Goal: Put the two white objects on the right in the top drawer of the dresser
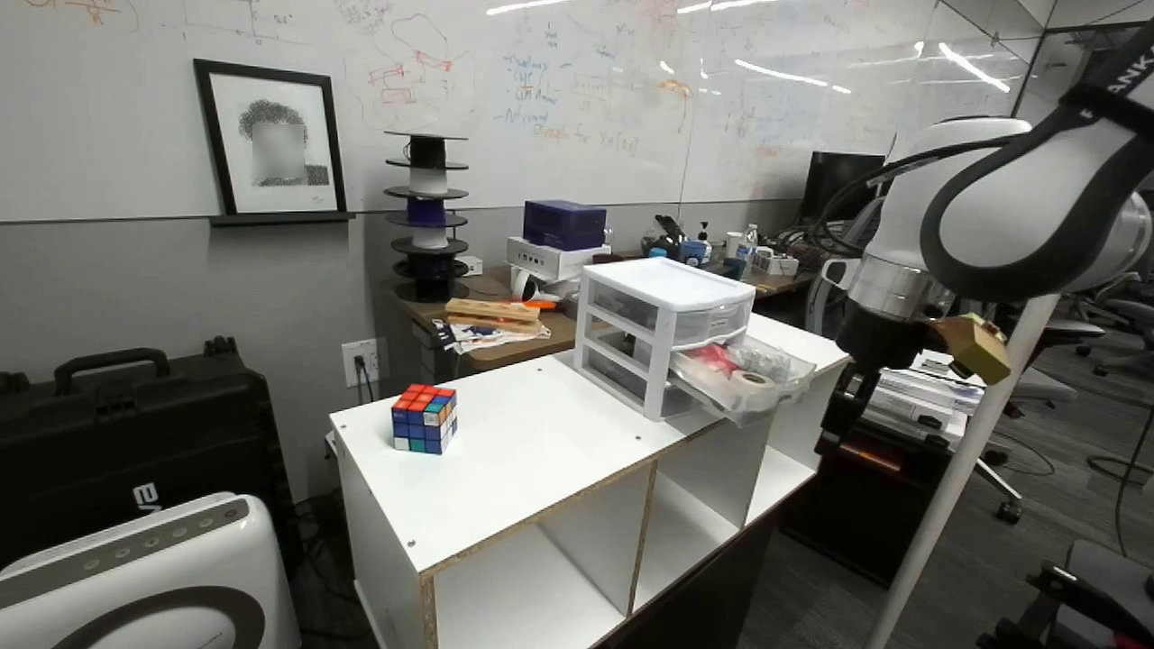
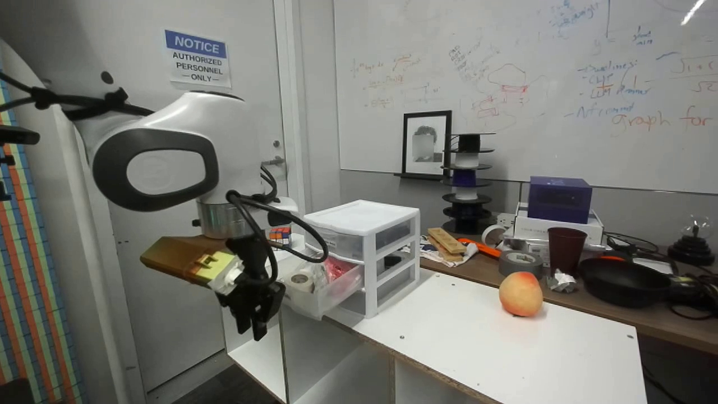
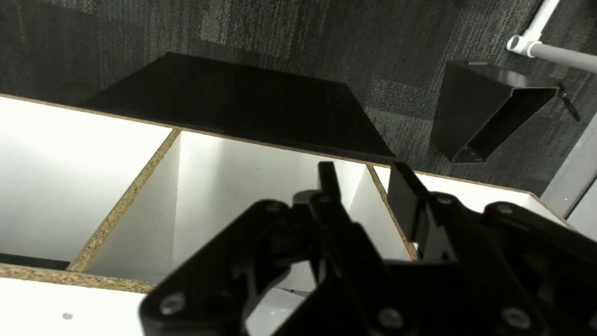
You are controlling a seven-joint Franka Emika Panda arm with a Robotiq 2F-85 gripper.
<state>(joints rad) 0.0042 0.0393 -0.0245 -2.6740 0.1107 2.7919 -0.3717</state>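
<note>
while partly open, the fingers (image 3: 329, 179) near the dresser (image 2: 370, 264), just outside its open middle drawer (image 2: 337, 294)

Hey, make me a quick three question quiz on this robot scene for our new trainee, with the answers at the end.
1. Multiple choice: which drawer of the white dresser is pulled out? A) top B) middle C) bottom
2. True or false: the gripper is open and holding nothing.
3. Short answer: what do the Rubik's cube and the dresser both stand on?

Key:
1. B, the middle drawer.
2. True.
3. The white shelf unit.
</note>
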